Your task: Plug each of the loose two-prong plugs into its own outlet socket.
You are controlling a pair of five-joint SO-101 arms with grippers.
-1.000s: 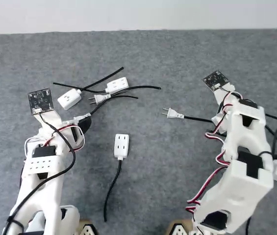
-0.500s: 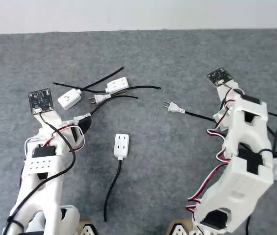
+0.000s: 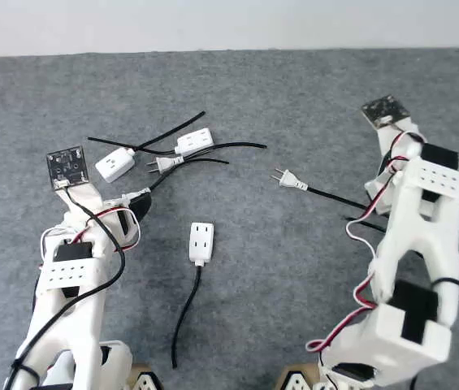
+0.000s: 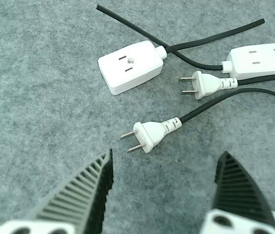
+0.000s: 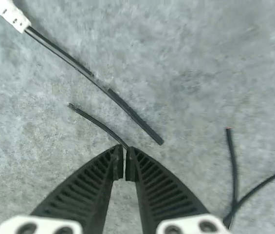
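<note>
1. Left wrist view: the left pincer (image 4: 166, 155) hangs with its jaws spread wide, holding nothing. A two-prong plug (image 4: 149, 135) lies on the grey counter (image 4: 40, 122) just ahead of the gap.
2. The plug's long axis runs roughly along the line from jaw to jaw, prongs toward one and its black cable (image 4: 210, 105) toward the other. A wrist turn looks needed before closing across its body.
3. The single-outlet socket (image 4: 130, 66) lies beyond the plug, apart from it and empty.
4. The right pincer (image 5: 125, 163) is closed, with a thin cable strand (image 5: 96, 126) reaching its tips. The far plug (image 3: 291, 179) lies well apart, so the left arm is nearer its work.
</note>
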